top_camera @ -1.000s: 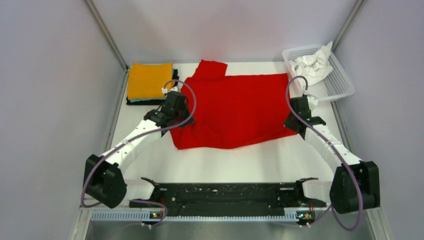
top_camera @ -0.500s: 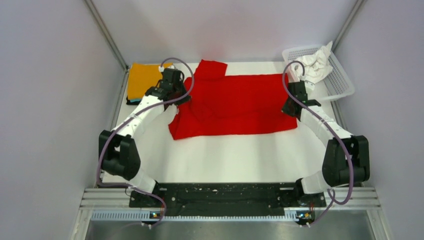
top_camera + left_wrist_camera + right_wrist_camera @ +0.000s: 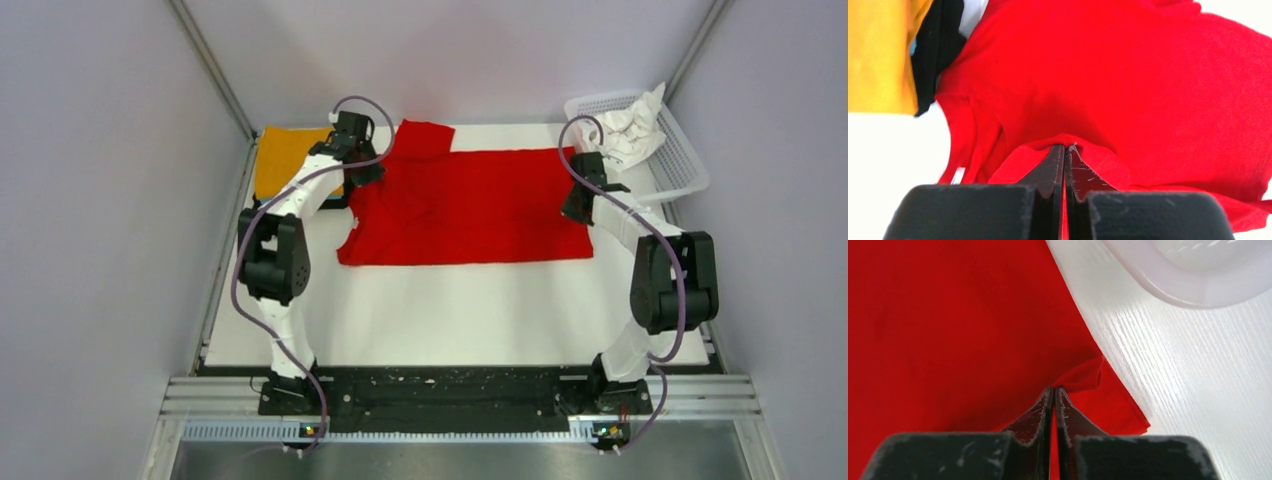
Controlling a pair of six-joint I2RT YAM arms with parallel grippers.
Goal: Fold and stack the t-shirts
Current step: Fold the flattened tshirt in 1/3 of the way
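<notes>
A bright red t-shirt (image 3: 470,205) lies across the far half of the table, its near part folded back over itself. My left gripper (image 3: 362,178) is shut on the shirt's left edge; the wrist view shows red cloth (image 3: 1128,95) pinched between the jaws (image 3: 1065,148). My right gripper (image 3: 573,208) is shut on the shirt's right edge (image 3: 1088,375). A folded orange t-shirt (image 3: 285,160) tops a stack at the far left, with black cloth (image 3: 940,50) under it. A white t-shirt (image 3: 625,130) lies crumpled in the basket.
The white plastic mesh basket (image 3: 685,160) stands at the far right corner; its rim shows in the right wrist view (image 3: 1193,287). Grey walls close in the table on three sides. White table surface (image 3: 460,310) stretches between the shirt and the arm bases.
Both grippers moved away from the arm bases toward the far side, carrying the shirt's near edge over itself. The shirt now shows as a narrower band, and the left arm covers part of the orange stack.
</notes>
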